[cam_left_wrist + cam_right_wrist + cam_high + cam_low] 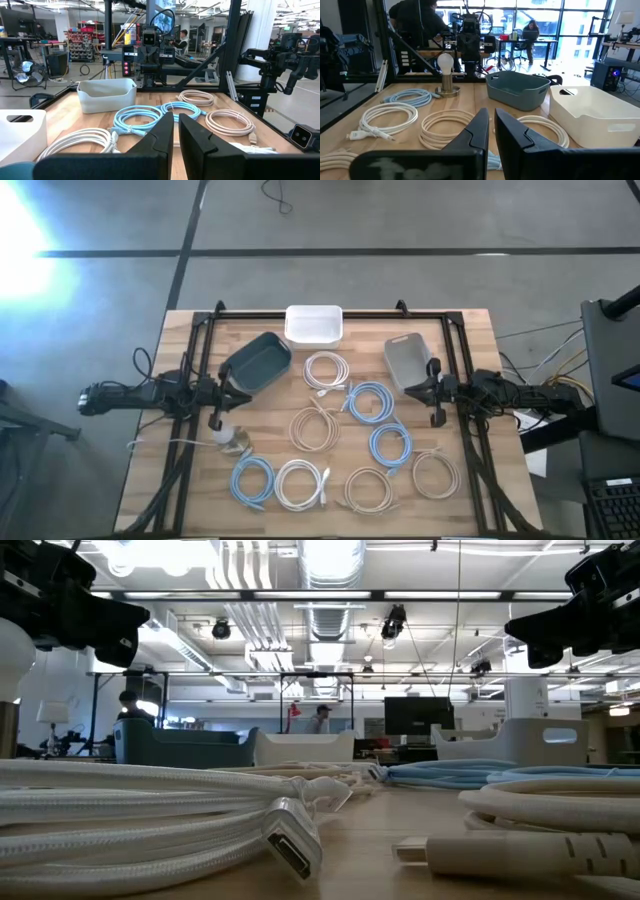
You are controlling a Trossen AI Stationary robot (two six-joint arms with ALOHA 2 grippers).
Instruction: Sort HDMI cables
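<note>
Several coiled HDMI cables lie flat on the wooden table [180, 330]: a white coil [326, 370], two light blue coils [370, 402] [390, 445], a beige coil [316, 428] and, along the near edge, blue [253, 480], white [302, 485] and two beige coils [368, 490] [435, 475]. My left gripper [215, 395] hovers at the table's left, its fingers [160, 137] shut and empty. My right gripper [435, 393] hovers at the right, its fingers [477, 132] shut and empty. Both are above the table and clear of the coils.
A dark blue-grey bin [257, 362], a white bin [314, 323] and a light grey bin [410, 362] stand along the far side. A round white bulb on a metal base [232, 440] stands near my left gripper. A black frame [330, 312] runs round the table. People sit in the room behind.
</note>
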